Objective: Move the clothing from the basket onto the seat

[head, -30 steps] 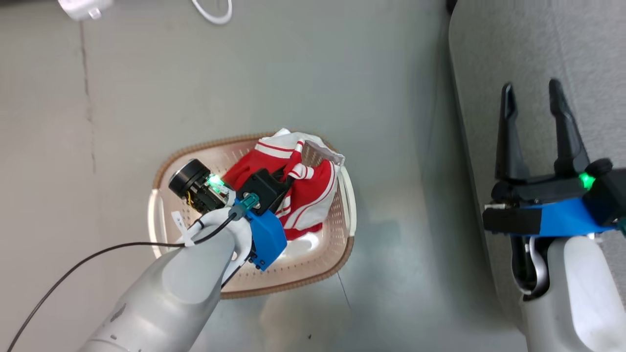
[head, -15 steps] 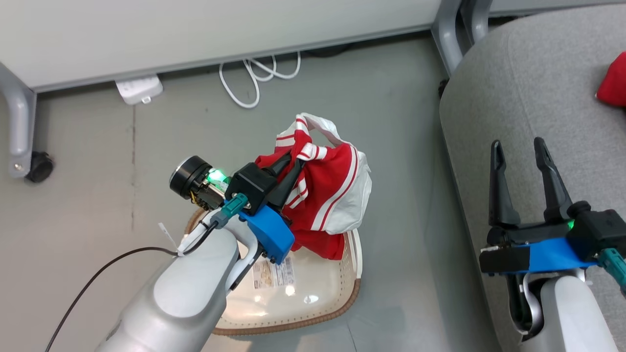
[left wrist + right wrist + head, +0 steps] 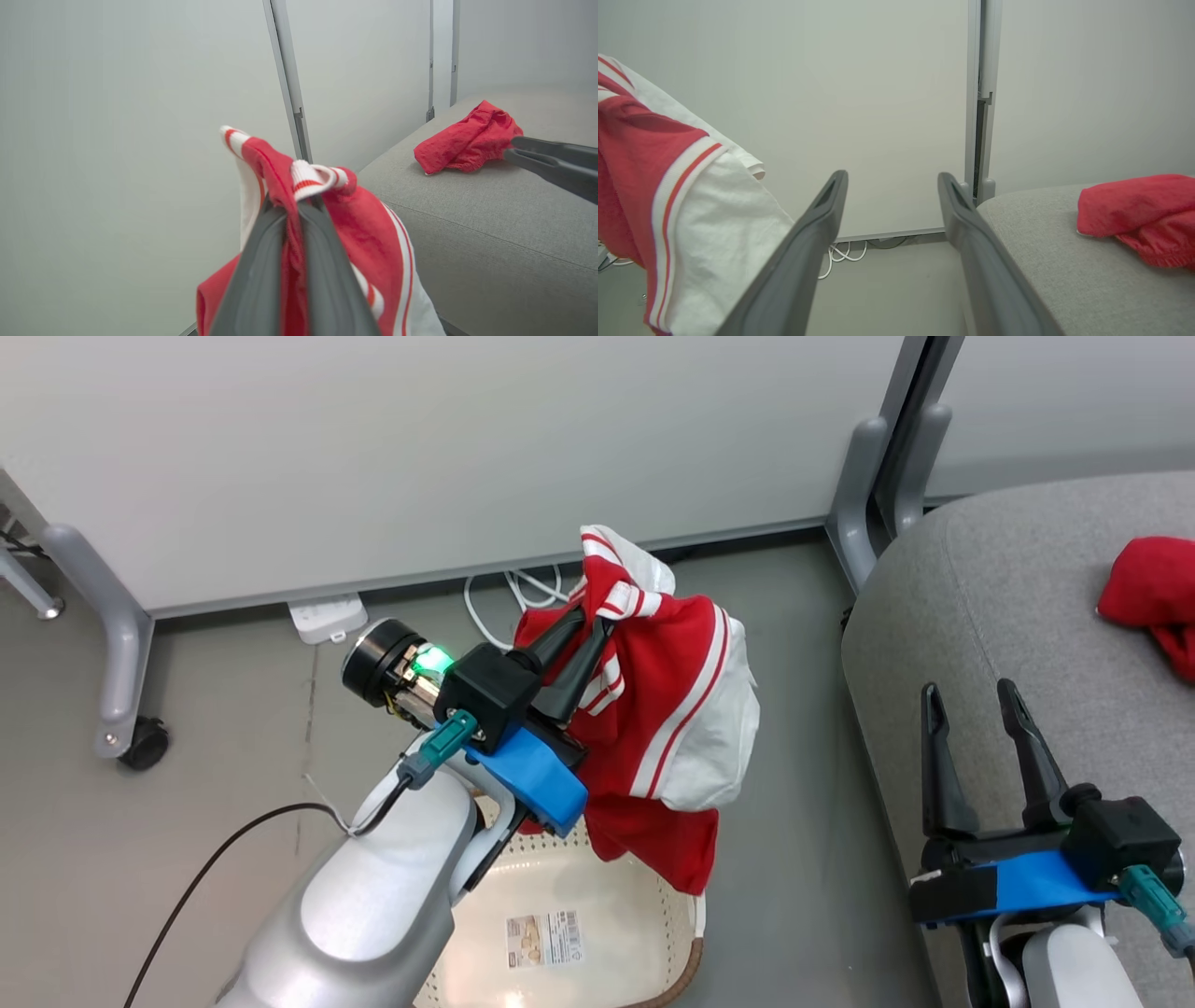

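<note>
The left gripper (image 3: 594, 623), jaws pinched on a bunched fold, holds up the striped garment (image 3: 681, 728), evidently soft, light, drooping limp; the right gripper (image 3: 971, 695) hovers, jaws apart, empty.

The left gripper (image 3: 595, 619) is pinching the striped garment (image 3: 681, 728), which is hanging over the basket (image 3: 667, 933). The right gripper (image 3: 967, 693) is hovering, spread apart, above the seat (image 3: 980, 588), where the red garment (image 3: 1153, 593) is lying.

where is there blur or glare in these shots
Head view: glare on the basket floor below the label. Left wrist view: the left gripper holding the striped garment has blurred jaws near the lens; the plain red garment on the seat looks sharper. Right wrist view: even light, no glare.
</note>
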You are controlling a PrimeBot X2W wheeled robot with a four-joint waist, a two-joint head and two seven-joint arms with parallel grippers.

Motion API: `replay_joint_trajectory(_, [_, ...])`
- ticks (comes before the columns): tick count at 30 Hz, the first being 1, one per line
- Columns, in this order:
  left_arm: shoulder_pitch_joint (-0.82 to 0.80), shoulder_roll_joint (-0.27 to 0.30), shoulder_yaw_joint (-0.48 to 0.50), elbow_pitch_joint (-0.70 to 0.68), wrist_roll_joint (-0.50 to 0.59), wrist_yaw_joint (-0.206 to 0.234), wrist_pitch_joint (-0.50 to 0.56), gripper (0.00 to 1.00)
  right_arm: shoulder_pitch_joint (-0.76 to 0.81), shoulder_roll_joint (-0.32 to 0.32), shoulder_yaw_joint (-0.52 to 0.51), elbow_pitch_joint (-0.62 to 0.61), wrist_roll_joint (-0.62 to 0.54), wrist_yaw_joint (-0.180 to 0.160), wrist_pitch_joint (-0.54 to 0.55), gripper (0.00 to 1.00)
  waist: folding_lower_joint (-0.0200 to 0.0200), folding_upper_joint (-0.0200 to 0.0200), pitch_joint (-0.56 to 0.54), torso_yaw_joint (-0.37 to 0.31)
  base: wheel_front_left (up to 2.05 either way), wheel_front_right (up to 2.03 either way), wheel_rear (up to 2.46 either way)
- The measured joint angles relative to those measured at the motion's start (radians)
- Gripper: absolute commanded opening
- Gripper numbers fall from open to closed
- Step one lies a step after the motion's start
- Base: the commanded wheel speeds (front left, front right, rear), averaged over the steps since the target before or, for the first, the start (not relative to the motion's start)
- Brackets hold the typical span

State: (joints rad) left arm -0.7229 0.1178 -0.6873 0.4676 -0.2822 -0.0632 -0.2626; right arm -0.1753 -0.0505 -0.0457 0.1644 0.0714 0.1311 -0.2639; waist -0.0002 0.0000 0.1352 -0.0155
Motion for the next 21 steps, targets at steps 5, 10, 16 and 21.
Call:
replay_joint_trajectory(5, [0.027, 0.002, 0.000, -0.025, 0.001, -0.003, 0.000, 0.00, 0.029, 0.000, 0.002, 0.007, 0.007, 0.000, 0.000, 1.00, 0.0000, 0.0000, -0.045, 0.007, 0.00, 0.00, 0.00])
replay_joint_trajectory(10, [0.046, 0.006, -0.003, -0.037, -0.006, -0.006, 0.000, 0.00, 0.061, 0.000, 0.003, 0.011, 0.014, 0.000, 0.000, 1.00, 0.0000, 0.0000, -0.075, 0.015, 0.00, 0.00, 0.00])
replay_joint_trajectory(16, [0.061, 0.010, -0.010, -0.039, -0.009, -0.006, 0.000, 0.00, 0.068, 0.000, 0.008, 0.012, 0.016, 0.000, 0.000, 1.00, 0.0001, 0.0000, -0.082, 0.022, 0.00, 0.00, 0.00])
replay_joint_trajectory(21, [0.064, 0.013, -0.014, -0.038, -0.016, -0.005, 0.000, 0.00, 0.071, 0.000, 0.027, 0.010, 0.018, 0.000, 0.000, 1.00, 0.0001, 0.0000, -0.082, 0.026, 0.00, 0.00, 0.00])
